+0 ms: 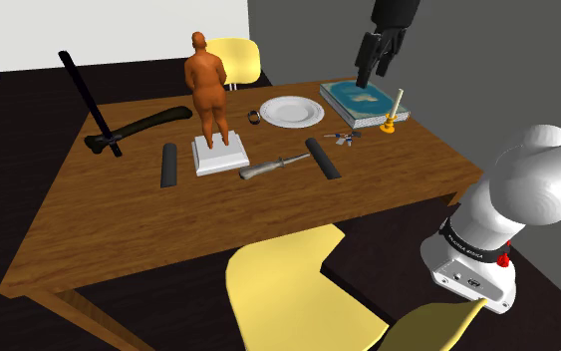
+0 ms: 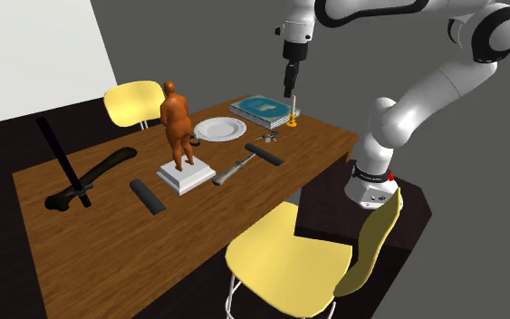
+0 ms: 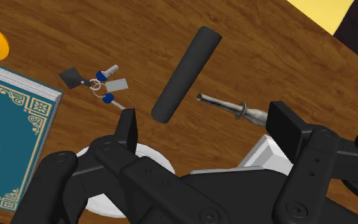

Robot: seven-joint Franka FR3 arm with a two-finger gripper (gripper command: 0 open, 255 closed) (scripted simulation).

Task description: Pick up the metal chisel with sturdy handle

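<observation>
Chisel (image 1: 276, 165) lies on the table at the shoulder view's centre, between statue (image 1: 208, 90) and bar (image 1: 322, 158). Your gripper (image 1: 366, 72) hangs upper right near the book (image 1: 363, 100), fingers wide apart, holding nothing.

Teal book (image 3: 9, 146) w/ gold border pattern, orange figurine (image 1: 208, 85), white plate (image 1: 286, 111), yellow chair (image 1: 288, 289), grey chisel (image 1: 273, 166), black gripper (image 3: 206, 127)
</observation>
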